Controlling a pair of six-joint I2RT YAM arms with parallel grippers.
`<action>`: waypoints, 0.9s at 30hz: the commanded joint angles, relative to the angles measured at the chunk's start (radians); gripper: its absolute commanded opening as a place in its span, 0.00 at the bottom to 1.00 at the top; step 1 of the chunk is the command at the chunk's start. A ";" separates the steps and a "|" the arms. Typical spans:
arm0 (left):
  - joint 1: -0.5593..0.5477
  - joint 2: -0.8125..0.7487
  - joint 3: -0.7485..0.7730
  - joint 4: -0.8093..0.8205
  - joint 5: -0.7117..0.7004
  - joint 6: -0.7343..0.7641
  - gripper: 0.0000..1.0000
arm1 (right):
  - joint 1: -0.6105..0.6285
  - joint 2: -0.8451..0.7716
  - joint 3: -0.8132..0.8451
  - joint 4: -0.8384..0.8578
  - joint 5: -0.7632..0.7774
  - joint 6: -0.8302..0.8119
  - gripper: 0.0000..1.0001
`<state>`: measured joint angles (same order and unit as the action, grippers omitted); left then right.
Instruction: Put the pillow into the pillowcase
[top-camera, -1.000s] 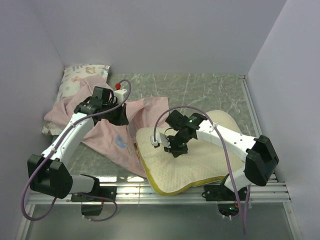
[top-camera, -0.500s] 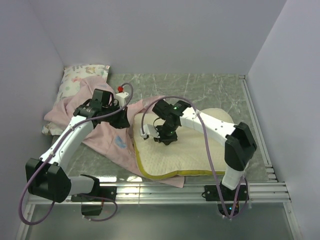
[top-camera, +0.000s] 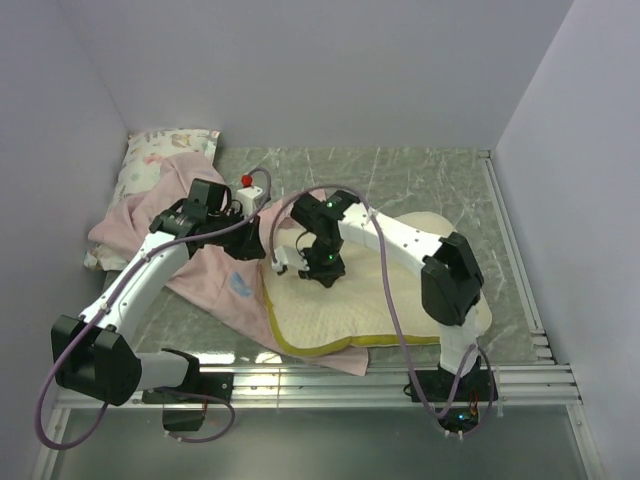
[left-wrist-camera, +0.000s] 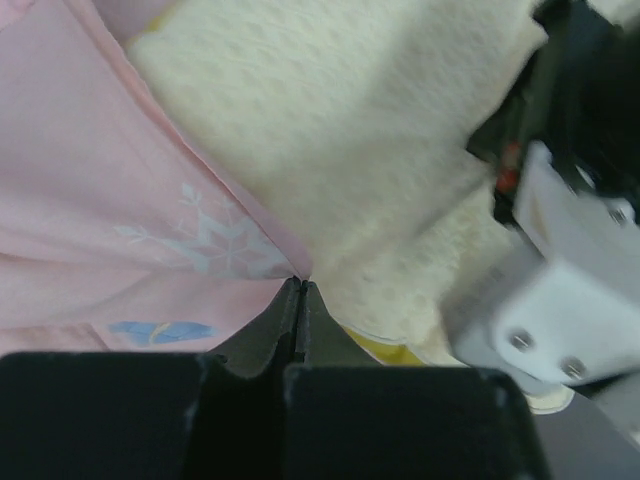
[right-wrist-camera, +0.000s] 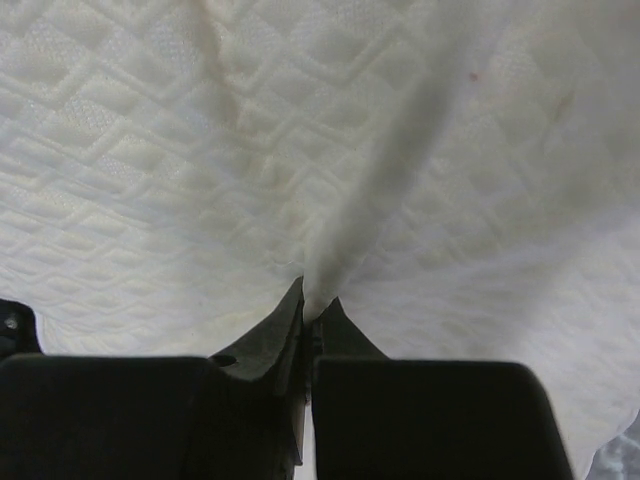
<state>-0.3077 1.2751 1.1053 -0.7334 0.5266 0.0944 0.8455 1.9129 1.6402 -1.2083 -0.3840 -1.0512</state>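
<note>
- Two grips: left tool (left-wrist-camera: 301, 288) clamps the pillowcase (left-wrist-camera: 110, 190) hem, right tool (right-wrist-camera: 309, 300) clamps a fold of the pillow (right-wrist-camera: 190, 150).
- Pillow seems soft, bulky; its edge gives surer hold.

Plain lavender walls (top-camera: 330, 70) enclose a grey marbled tabletop (top-camera: 420, 180) on 3 sides.

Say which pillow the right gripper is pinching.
The cream quilted pillow with the yellow edge, pinched into a fold by the right gripper; the small printed pillow lies in the far-left corner.
</note>
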 joint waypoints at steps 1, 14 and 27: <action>-0.017 -0.006 -0.002 -0.037 0.104 0.045 0.00 | -0.100 0.069 0.273 0.036 -0.013 0.066 0.00; -0.033 0.056 0.037 -0.179 0.311 0.152 0.00 | -0.175 0.190 0.198 0.482 0.189 0.500 0.00; -0.027 0.060 0.183 -0.192 0.441 0.153 0.00 | -0.198 0.313 0.363 0.563 0.364 1.042 0.00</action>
<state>-0.3317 1.3880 1.2308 -0.9436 0.8749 0.2882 0.6746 2.1853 1.8942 -0.7811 -0.0971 -0.1864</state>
